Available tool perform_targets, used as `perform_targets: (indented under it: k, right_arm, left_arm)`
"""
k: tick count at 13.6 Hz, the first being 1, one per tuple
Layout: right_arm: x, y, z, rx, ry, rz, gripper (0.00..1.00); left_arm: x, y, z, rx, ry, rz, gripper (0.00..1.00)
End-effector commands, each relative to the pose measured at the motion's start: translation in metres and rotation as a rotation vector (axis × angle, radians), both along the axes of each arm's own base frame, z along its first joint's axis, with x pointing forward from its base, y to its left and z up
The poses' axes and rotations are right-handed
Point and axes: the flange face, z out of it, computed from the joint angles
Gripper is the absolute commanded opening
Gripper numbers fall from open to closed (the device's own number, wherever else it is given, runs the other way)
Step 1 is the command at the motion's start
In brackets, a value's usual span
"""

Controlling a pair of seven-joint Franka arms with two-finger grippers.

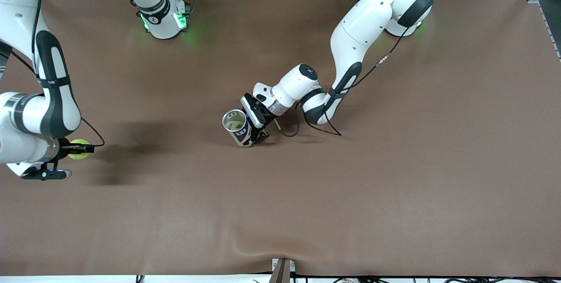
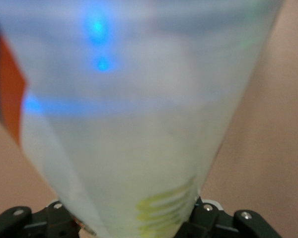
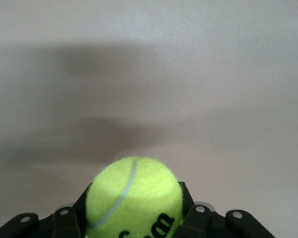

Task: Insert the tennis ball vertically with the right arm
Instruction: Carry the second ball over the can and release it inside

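Now my right gripper point(image 1: 83, 148) has closed on the tennis ball point(image 1: 79, 149) — fingers pressed to either side of it, low over the table point(image 1: 394, 186) at the right arm's end. The ball has left the surface. My left gripper point(image 1: 255, 130) is clamped around the ball can point(image 1: 236, 127) near the middle of the table, holding it nearly upright with its open mouth point(image 1: 233, 119) showing to the front camera.

As I judge it, the grasp is done and the carry is the step in hand. Next I must bring the ball across until it sits directly over the can's mouth, and lower it straight down. The opening looks barely wider than the ball, so I'd want it well centred before letting go — a clipped rim could tip the can.

Dark lettering runs across the ball's felt in the right wrist view; only a fragment shows, too little to read. The can carries a white mark on dark blue, which I cannot make out.
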Motion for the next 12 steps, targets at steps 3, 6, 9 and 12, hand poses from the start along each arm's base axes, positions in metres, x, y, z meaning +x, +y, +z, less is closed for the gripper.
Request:
perform_targets:
  k: [3, 6, 9, 12]
  right_arm:
    - [0.022, 0.105, 0.071, 0.026, 0.043, -0.126, 0.08]
    - [0.022, 0.164, 0.089, 0.064, 0.049, -0.227, 0.07]
    - [0.018, 0.238, 0.113, 0.057, 0.031, -0.296, 0.06]
    - [0.002, 0.316, 0.119, 0.049, 0.027, -0.34, 0.06]
  left_arm:
    - [0.001, 0.005, 0.001, 0.008, -0.004, -0.001, 0.77]
    - [0.001, 0.005, 0.0, 0.009, -0.003, -0.002, 0.77]
    - [0.001, 0.006, -0.001, 0.011, -0.004, -0.003, 0.77]
    - [0.0, 0.01, -0.007, 0.023, 0.004, -0.004, 0.77]
